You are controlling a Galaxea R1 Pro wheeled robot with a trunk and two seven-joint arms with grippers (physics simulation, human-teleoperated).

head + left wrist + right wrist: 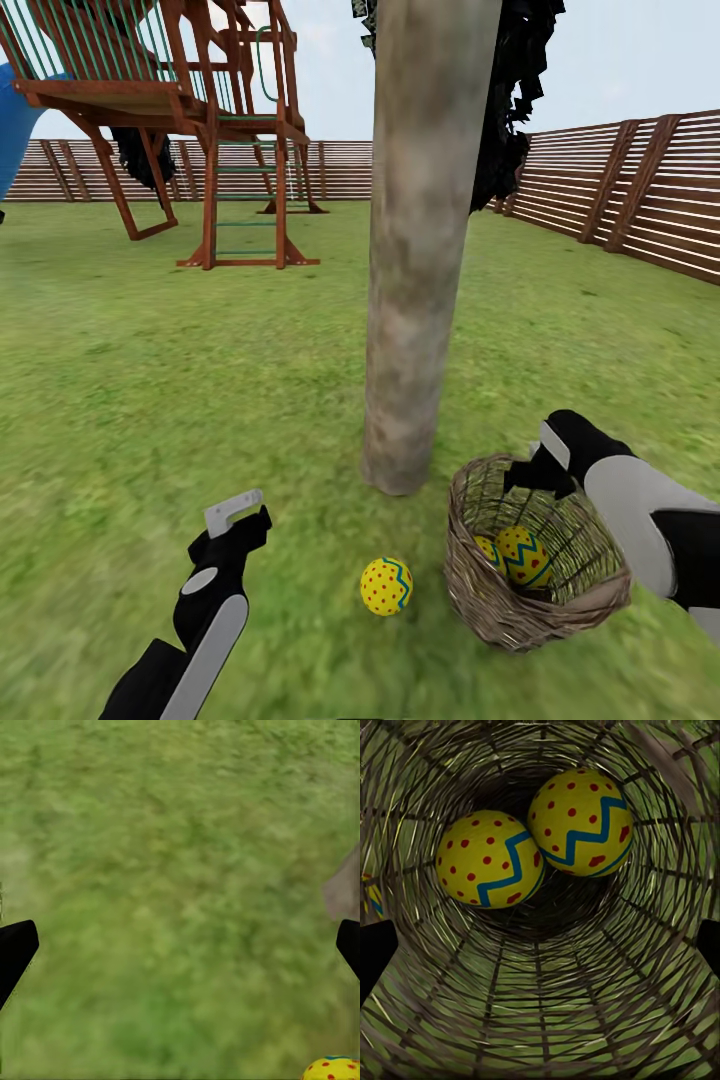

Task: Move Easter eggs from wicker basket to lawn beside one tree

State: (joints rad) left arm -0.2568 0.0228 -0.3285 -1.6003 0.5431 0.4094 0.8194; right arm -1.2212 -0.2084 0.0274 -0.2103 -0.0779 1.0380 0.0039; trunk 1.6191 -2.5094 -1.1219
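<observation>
One Easter egg [386, 586] lies on the lawn [150, 400] just in front of the thick grey-brown tree trunk [415, 300]. To its right the wicker basket [500, 600] rests on the grass, tilted, with two more eggs inside [524, 556] [489, 550]. My right gripper [528, 472] is at the basket's far rim, open and pointing into it. Its wrist view looks down the woven wall [540, 1012] at both eggs [491, 859] [581, 821]. My left gripper [234, 510] hovers open over grass, left of the lone egg [334, 1069].
A wooden playset [200, 120] with a blue slide [15, 120] stands at the back left. The brown slat fence [620, 190] runs along the back and right. A dark-leaved tree [515, 110] stands behind the trunk. Open grass stretches to the left.
</observation>
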